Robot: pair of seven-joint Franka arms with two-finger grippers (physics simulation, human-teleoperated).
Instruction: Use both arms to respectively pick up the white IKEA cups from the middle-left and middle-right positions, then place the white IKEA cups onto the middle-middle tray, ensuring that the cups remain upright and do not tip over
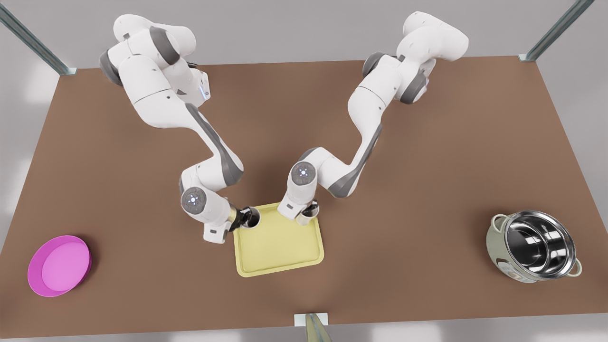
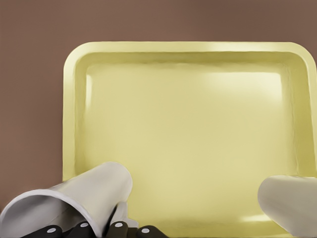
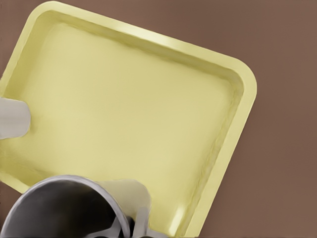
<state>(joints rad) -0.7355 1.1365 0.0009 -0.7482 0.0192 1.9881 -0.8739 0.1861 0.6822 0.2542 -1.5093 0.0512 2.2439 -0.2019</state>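
The pale yellow tray (image 1: 280, 247) lies at mid-table. My left gripper (image 1: 245, 217), on the front view's left, reaches in sideways and is shut on the rim of a white cup (image 1: 254, 218) at the tray's far left corner. In the left wrist view that cup (image 2: 84, 196) looks tilted beside the gripper (image 2: 99, 227), over the tray (image 2: 188, 139). My right gripper (image 1: 308, 211) points down, shut on the other white cup (image 1: 304, 220) at the tray's far right corner. The right wrist view looks into this cup (image 3: 59, 210), held by the gripper (image 3: 126, 223). Whether either cup touches the tray, I cannot tell.
A round magenta plate (image 1: 59, 265) sits near the table's front left in the front view. A large steel pot (image 1: 534, 247) stands at the front right. Each wrist view shows the other arm's cup (image 2: 290, 198) (image 3: 12, 119) across the tray (image 3: 129, 114).
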